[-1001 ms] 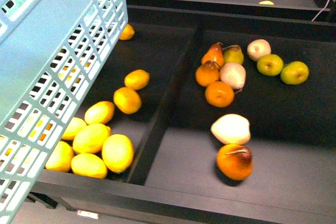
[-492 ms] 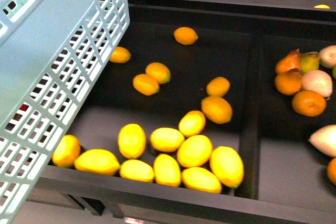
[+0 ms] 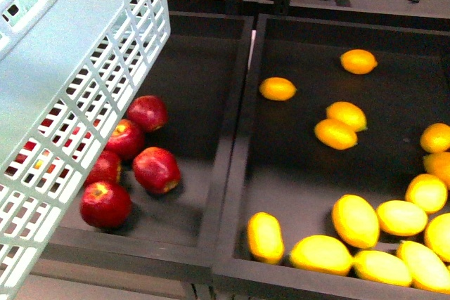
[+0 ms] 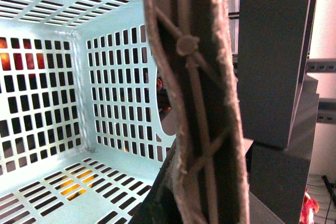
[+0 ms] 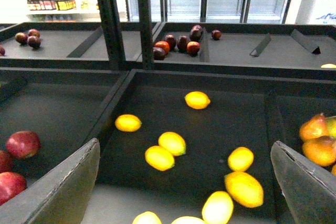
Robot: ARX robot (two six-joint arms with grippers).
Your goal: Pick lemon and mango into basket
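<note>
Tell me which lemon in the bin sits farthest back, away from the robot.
The lone lemon nearest the back wall of the bin. All the rest lie closer to the robot, most of them bunched along the front edge.

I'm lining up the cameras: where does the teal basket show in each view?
Front: the basket fills the left side, tilted, partly covering the red apples.
Left wrist: its slotted inside, behind a brown handle.
Right wrist: not in it.
Landmark: the red apples, in front and right wrist views.
</note>
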